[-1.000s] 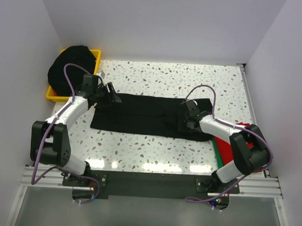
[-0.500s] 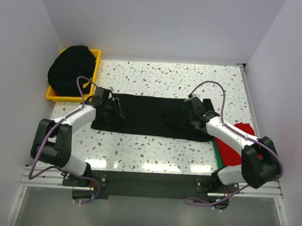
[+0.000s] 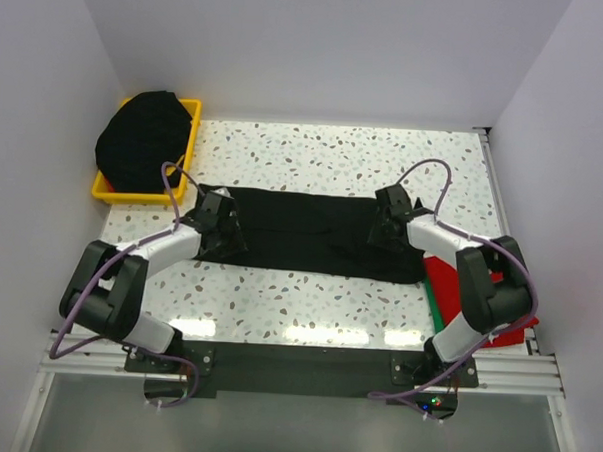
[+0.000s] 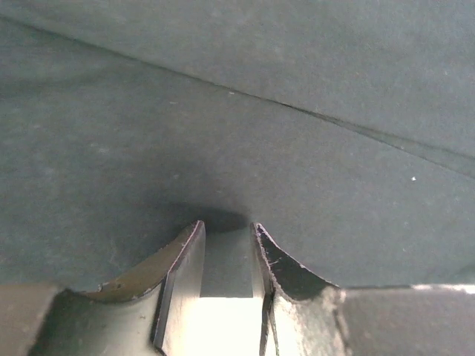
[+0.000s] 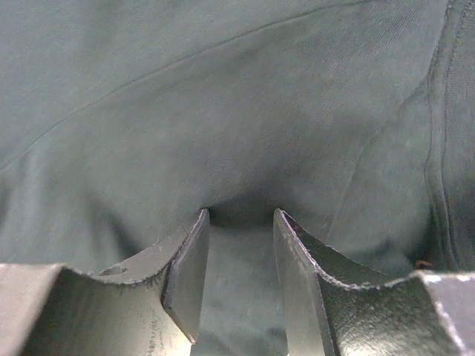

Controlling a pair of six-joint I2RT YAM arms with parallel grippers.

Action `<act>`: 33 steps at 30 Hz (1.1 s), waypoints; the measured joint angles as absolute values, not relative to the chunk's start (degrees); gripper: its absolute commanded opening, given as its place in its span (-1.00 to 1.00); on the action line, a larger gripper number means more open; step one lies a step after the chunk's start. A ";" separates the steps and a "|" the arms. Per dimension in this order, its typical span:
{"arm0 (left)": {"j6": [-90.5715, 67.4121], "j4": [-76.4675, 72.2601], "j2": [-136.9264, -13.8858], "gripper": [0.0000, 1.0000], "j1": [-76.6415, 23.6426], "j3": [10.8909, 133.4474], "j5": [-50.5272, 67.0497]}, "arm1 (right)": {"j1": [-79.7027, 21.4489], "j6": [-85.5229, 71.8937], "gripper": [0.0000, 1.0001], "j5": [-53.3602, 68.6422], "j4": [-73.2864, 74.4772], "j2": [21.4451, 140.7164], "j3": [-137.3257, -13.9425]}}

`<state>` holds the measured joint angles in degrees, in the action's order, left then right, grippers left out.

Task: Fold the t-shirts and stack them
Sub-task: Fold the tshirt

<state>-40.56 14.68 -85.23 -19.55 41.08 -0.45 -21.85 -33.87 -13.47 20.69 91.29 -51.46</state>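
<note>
One black t-shirt (image 3: 301,231) lies flat as a long band across the table. My left gripper (image 3: 221,229) presses down on its left end. In the left wrist view the left gripper (image 4: 226,226) has its jaws a narrow gap apart, with flat cloth (image 4: 260,111) and its edge between them. My right gripper (image 3: 388,224) rests on the shirt's right part. In the right wrist view the right gripper (image 5: 241,213) is open, tips on smooth cloth (image 5: 223,89). A red t-shirt (image 3: 457,285) lies at the right, partly under the right arm.
A yellow bin (image 3: 191,109) at the back left holds a heap of black t-shirts (image 3: 143,137). A green edge (image 3: 433,310) shows under the red shirt. White walls close in the left, back and right sides of the speckled table (image 3: 325,152).
My left gripper has come down from beside the bin onto the shirt's left end and its jaws have narrowed. The right gripper has shifted a little toward the far edge.
</note>
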 measured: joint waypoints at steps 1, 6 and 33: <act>-40.95 14.24 -84.66 -0.29 -19.66 40.47 -1.28 | -21.12 -33.98 -0.14 -13.13 20.34 92.71 -51.77; -41.47 13.10 -82.70 -0.29 -20.69 38.28 -3.29 | -19.90 -34.11 -0.14 -12.56 19.94 98.54 -57.14; -49.06 16.69 -89.06 -0.30 -47.72 45.98 -4.25 | -19.62 -14.24 -0.04 -12.97 35.73 144.09 -126.76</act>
<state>-49.06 16.69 -89.06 -47.72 45.98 -4.25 -19.62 -14.24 -12.97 35.73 144.09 -126.76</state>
